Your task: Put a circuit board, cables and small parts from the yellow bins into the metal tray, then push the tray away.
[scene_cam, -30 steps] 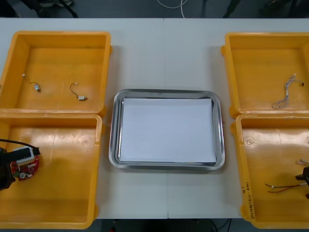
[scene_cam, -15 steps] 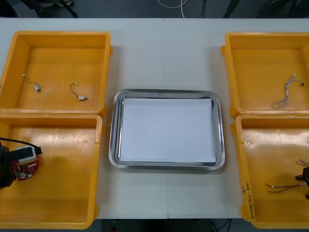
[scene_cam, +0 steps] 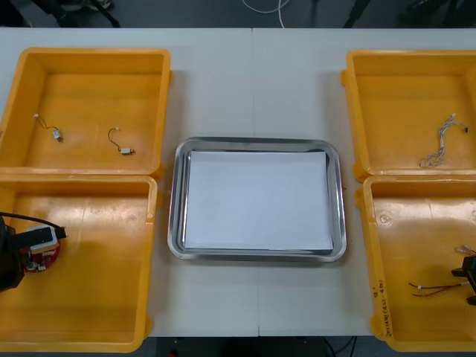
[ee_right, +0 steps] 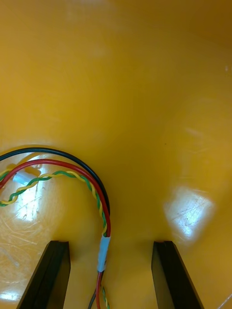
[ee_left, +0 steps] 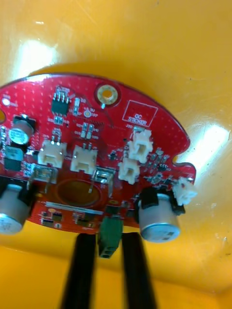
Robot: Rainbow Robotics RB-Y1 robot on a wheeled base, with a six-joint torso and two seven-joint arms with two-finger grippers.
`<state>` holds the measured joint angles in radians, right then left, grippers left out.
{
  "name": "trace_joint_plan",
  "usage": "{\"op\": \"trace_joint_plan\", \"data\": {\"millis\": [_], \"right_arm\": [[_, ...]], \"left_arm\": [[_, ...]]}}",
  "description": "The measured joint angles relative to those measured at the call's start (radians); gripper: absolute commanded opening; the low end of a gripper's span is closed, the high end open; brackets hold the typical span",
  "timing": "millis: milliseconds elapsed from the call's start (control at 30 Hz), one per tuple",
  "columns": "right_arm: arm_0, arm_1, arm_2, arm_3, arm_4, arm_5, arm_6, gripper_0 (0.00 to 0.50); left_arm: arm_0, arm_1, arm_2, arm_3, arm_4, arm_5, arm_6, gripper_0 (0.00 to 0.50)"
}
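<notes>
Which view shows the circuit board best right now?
Left wrist view: the circuit board is close up, components clear, with the left gripper closing around its green connector. The front view has it small, half hidden by that gripper, in the near left bin. The right wrist view faces cables.

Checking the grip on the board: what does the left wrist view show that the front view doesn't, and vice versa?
Left wrist: the left gripper closing on a green connector at the edge of the board. Front: the tray, small parts in the far left bin, the right gripper at a cable in the near right bin. Both: board and left gripper in the near left bin.
</notes>
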<state>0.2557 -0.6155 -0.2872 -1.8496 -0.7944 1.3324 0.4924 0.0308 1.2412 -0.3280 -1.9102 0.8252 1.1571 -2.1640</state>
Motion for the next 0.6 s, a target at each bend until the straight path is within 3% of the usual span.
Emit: {"op": "trace_joint_plan", "data": {"millis": [33,100,133,167,600], "right_arm": [[0.000,0.000,0.000,0.000,0.000,0.000,0.000,0.388],[-0.001,0.000,0.000,0.001,0.001,-0.001,0.000,0.231],[-0.001,0.001,0.000,0.002,0.001,-0.001,0.000,0.079],[-0.001,0.001,0.000,0.002,0.002,-0.001,0.000,0.000],[-0.002,0.002,0.000,0.003,0.003,-0.005,0.000,0.000]], "left_arm": [[0.000,0.000,0.000,0.000,0.000,0.000,0.000,0.000],[0.000,0.000,0.000,0.000,0.000,0.000,0.001,0.000],[0.000,0.000,0.000,0.000,0.000,0.000,0.001,0.000],[0.000,0.000,0.000,0.000,0.000,0.000,0.001,0.000],[-0.001,0.000,0.000,0.000,0.000,0.001,0.002,0.000]]}}
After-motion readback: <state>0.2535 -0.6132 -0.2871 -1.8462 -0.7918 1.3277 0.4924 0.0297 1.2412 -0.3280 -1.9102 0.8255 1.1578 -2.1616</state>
